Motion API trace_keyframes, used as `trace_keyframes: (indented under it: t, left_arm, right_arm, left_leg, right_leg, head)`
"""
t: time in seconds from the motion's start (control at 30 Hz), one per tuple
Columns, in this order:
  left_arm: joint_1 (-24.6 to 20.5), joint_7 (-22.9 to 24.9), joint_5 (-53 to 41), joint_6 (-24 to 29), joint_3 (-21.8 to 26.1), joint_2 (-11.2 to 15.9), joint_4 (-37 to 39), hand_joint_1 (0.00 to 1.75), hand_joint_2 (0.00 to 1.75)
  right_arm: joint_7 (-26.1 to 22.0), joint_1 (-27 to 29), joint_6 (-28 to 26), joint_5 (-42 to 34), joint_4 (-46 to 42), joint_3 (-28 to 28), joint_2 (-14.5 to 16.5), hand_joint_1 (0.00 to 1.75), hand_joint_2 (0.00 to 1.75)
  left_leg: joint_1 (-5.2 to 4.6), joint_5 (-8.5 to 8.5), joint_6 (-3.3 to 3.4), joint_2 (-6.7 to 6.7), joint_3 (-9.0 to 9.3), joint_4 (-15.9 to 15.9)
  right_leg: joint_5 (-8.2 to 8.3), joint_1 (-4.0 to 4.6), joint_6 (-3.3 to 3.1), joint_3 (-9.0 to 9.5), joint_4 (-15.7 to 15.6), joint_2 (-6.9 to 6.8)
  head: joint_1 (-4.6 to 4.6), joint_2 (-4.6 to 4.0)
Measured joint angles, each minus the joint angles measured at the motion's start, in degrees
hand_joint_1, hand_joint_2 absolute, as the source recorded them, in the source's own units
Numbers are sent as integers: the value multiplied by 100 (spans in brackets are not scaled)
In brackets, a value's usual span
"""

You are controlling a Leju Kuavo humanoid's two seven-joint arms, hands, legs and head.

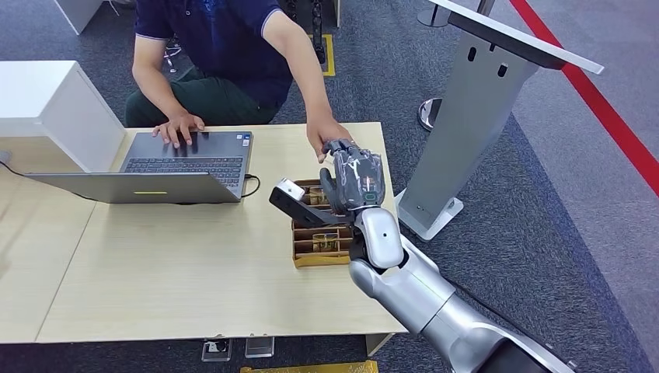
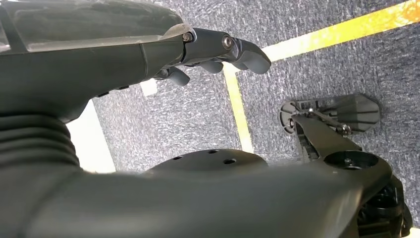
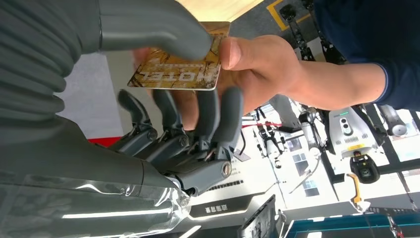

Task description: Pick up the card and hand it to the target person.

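Note:
In the right wrist view a gold card (image 3: pixel 173 69) printed with "HOTEL" lies under my right hand's thumb (image 3: pixel 153 29), with my darker fingers (image 3: pixel 218 114) spread just beyond it. A person's hand (image 3: pixel 257 64) pinches the card's other end, so both of us hold it. From the head view my right hand (image 1: pixel 356 179) is raised over the table's far right side, touching the person's hand (image 1: pixel 326 138). My left hand (image 2: pixel 218 54) hangs over grey carpet, fingers loosely extended and holding nothing.
A brown card box (image 1: pixel 320 237) sits under my right wrist. An open laptop (image 1: pixel 179 167) is at the left, the person's other hand on its keys. A silver stand (image 1: pixel 466 116) rises right of the wooden table (image 1: pixel 194 272).

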Motion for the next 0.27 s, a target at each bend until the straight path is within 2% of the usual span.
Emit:
trace_keyframes:
  t: [0.03, 0.17, 0.27]
  left_arm:
    - [0, -8, -4, 5, -1, 0, 0, 0, 175]
    - [-2, -54, 3, 49, -2, 0, 0, 0, 0]
    - [-2, -64, 25, 65, -1, 0, 0, 0, 0]
  right_arm:
    - [2, -11, -12, 2, 40, 7, 13, 0, 175]
    - [25, -41, -70, 12, 170, 22, 51, 0, 175]
    - [43, -65, -92, 23, 228, 34, 55, 0, 175]
  left_leg:
    - [0, 0, 0, 0, 0, 0]
    - [0, 0, 0, 0, 0, 0]
    - [0, 0, 0, 0, 0, 0]
  right_leg:
    - [0, 0, 0, 0, 0, 0]
    - [0, 0, 0, -1, 0, 0]
    - [0, 0, 0, -1, 0, 0]
  head:
    - [0, 0]
    - [2, 0]
    - [2, 0]
